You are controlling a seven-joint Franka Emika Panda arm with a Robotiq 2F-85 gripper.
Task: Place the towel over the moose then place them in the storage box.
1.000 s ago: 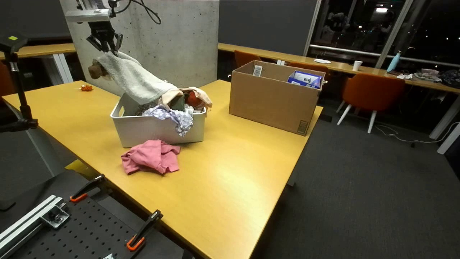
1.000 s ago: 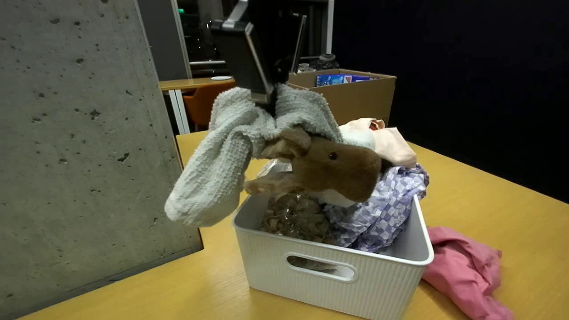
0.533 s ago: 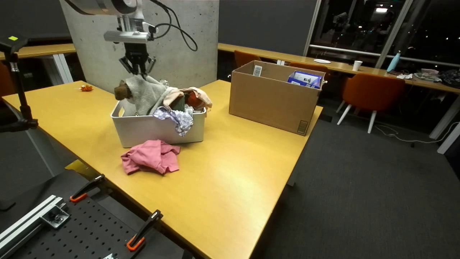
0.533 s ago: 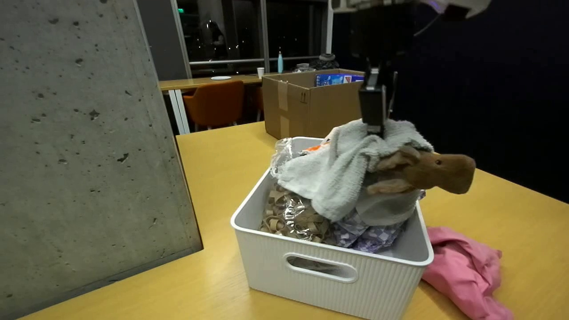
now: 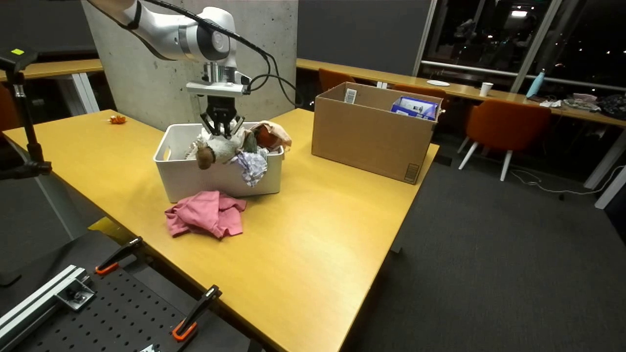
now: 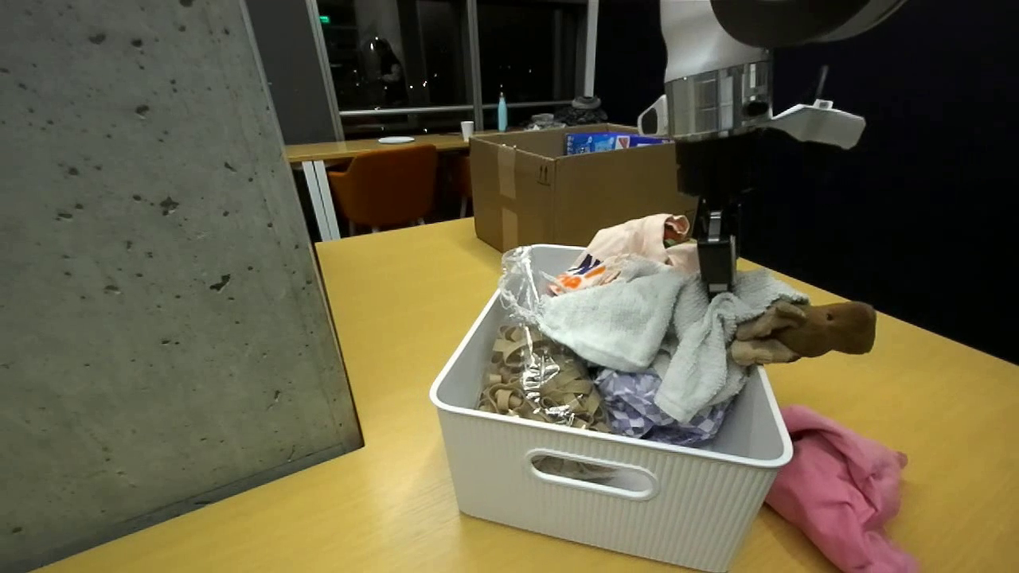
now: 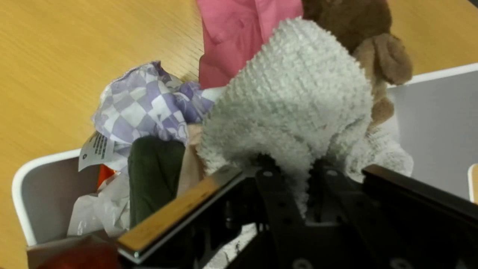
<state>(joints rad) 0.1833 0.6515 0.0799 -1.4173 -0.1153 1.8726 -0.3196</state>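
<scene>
The white storage box (image 5: 193, 182) stands on the table and also shows in an exterior view (image 6: 489, 469). My gripper (image 5: 224, 134) is low over the box, shut on the pale grey towel (image 6: 621, 318); a fold of towel (image 7: 298, 86) is pinched between the fingers (image 7: 293, 160) in the wrist view. The brown plush moose (image 6: 836, 328) is wrapped in the towel. Its head (image 5: 205, 159) pokes out past the box's long rim, on the side of the pink cloth. The moose's body is hidden by the towel. One towel corner hangs inside the box.
The box holds a purple checked cloth (image 7: 138, 112), a peach cloth (image 6: 637, 235) and a clear bag of tan strips (image 6: 533, 382). A pink cloth (image 5: 205, 215) lies on the table beside the box. A large cardboard box (image 5: 371, 137) stands further along; a concrete pillar (image 6: 159, 278) is close by.
My gripper has come down and across with the towel and moose, from above the box's end to over its contents. The storage box has shifted slightly.
</scene>
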